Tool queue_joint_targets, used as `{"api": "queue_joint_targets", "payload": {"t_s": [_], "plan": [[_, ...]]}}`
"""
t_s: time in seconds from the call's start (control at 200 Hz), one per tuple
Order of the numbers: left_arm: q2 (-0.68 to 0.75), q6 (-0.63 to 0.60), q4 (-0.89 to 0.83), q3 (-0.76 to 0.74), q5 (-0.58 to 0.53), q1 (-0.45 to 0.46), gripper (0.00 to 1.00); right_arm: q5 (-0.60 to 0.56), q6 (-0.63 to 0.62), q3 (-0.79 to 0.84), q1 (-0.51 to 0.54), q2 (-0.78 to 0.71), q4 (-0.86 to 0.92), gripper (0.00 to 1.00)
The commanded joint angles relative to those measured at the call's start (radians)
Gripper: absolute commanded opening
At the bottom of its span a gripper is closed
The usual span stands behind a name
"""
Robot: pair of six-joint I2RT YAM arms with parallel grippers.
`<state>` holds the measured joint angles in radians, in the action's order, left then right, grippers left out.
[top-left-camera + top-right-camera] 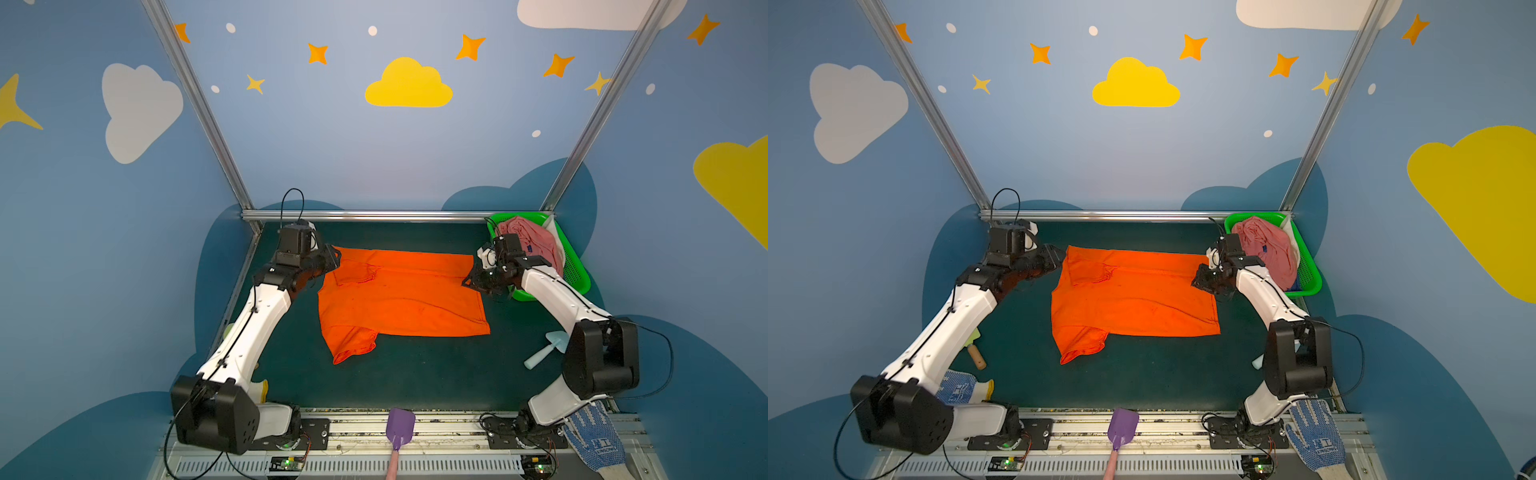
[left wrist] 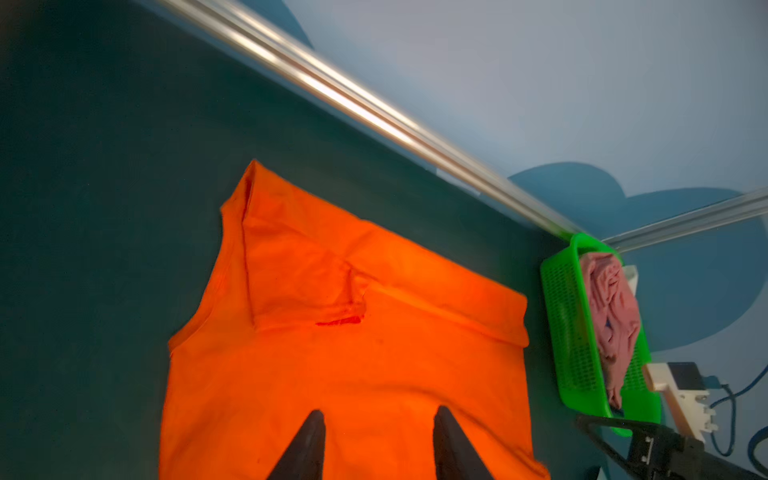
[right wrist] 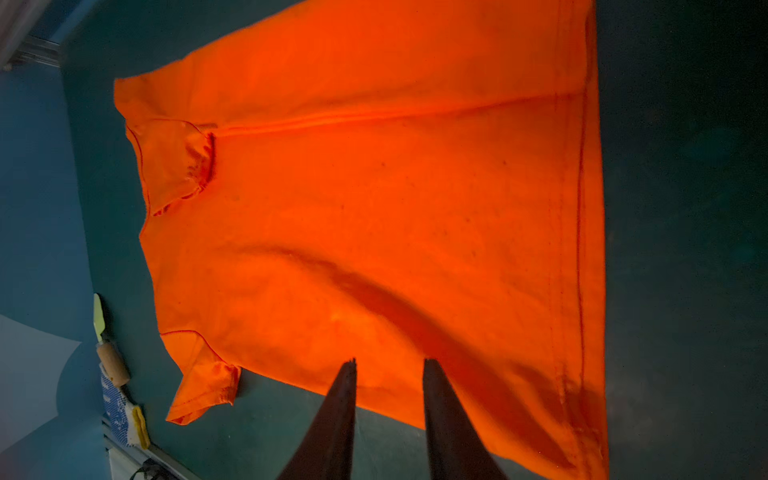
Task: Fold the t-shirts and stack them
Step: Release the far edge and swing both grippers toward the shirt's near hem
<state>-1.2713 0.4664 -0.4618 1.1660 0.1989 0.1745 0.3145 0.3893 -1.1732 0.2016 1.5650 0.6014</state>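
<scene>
A robotics lab test cell: two white-and-black robot arms [image 1: 249,324] are bolted to a slotted metal rail [image 1: 457,428] beside bare circuit boards [image 1: 286,463]. A dark green mat [image 1: 415,382] is boxed in by aluminium framing [image 1: 374,215] and blue panels [image 1: 311,137] — printed with cartoon clouds [image 1: 409,83] and stars [image 1: 318,53].

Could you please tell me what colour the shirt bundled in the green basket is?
The shirt is dusty pink, clearest in a top view.
</scene>
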Motion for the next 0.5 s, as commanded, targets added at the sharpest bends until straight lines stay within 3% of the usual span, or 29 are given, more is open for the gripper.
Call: {"api": "queue_joint_targets", "payload": {"t_s": [0.0,0.125,0.26,0.496], "plan": [[0.091,0.027,-0.090,-0.074,-0.084,0.028,0.45,-0.036,0.037,0.092,0.010,-0.113,-0.071,0.29],[0.182,0.048,-0.203,-0.128,-0.093,0.074,0.46,-0.055,0.050,0.196,0.014,-0.213,-0.082,0.27],[0.264,0.092,-0.276,-0.235,-0.071,0.103,0.54,-0.065,0.069,0.287,0.016,-0.284,-0.096,0.27],[0.397,0.288,-0.276,-0.461,-0.047,0.167,0.54,-0.075,0.081,0.380,0.014,-0.327,-0.103,0.28]]}}
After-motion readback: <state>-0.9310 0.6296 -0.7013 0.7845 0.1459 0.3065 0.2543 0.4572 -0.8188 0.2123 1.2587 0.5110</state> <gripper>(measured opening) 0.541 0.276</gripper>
